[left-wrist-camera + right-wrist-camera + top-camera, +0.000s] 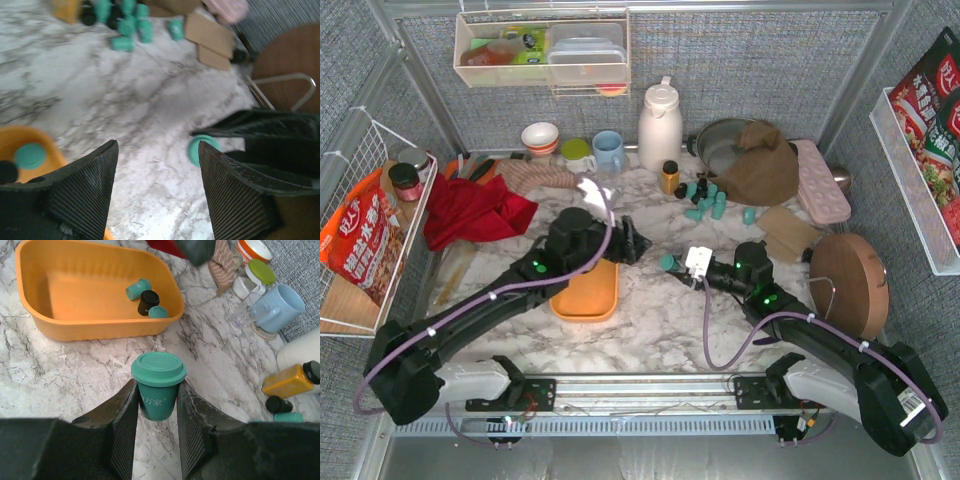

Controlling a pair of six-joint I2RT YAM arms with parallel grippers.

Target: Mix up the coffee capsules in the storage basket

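A coffee capsule (158, 371) of this kind looks light and stiff, with smooth tapered sides that could slide out of a loose grip. The broad lid rim gives a natural stop, so the best hold is across the body just under that rim, with gentle pressure, since the thin shell may dent. The right pincer (157, 396) has exactly that hold: its two fingers are closed narrow on the teal body below the lid. The pod's base hangs well above the marbled surface (60, 370).

The storage basket (100, 331) sits just beyond that pod, and three capsules lie in its far corner: two teal and one black (148, 301), close together. The rest of the coffee capsules (705, 198) are clustered well apart from the basket, further back, beside a small amber bottle (669, 177).

The right arm reaches forward well above the surface, angled leftward, with its wrist pointing towards the basket. The left arm extends over the basket, hiding much of it from above, and its wrist is turned towards the right arm. The left pincer (157, 150) is spread wide and holds nothing, with its fingers framing bare marble and the held pod just off to one side
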